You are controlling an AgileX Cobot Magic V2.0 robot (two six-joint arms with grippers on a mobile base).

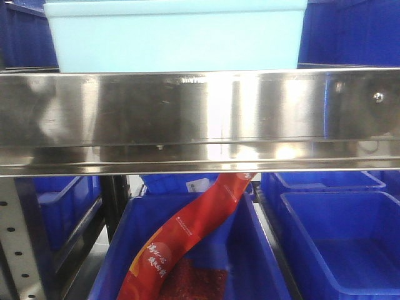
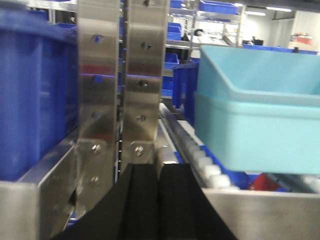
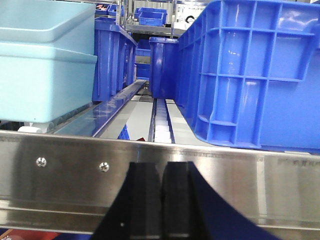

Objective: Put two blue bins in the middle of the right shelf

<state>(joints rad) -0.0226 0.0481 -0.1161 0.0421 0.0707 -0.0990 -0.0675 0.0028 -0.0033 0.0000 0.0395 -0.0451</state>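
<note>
Pale blue bins [image 1: 175,37]: nested, sitting on the steel shelf rail [image 1: 200,119] level, just behind it | left gripper [image 2: 159,200]: jaws together, empty, before the uprights [image 2: 120,80] | right gripper [image 3: 161,205]: jaws together, empty, before the rail | dark blue bin [image 3: 255,75]: right of pale bins.

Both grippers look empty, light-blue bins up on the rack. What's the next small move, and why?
Probably back both arms straight away from the rack. The pale blue bins sit nested on the rollers behind the steel front rail, apparently already placed. The left gripper and right gripper are shut on nothing, close to the rail, so retreating clears it before any base motion.
</note>
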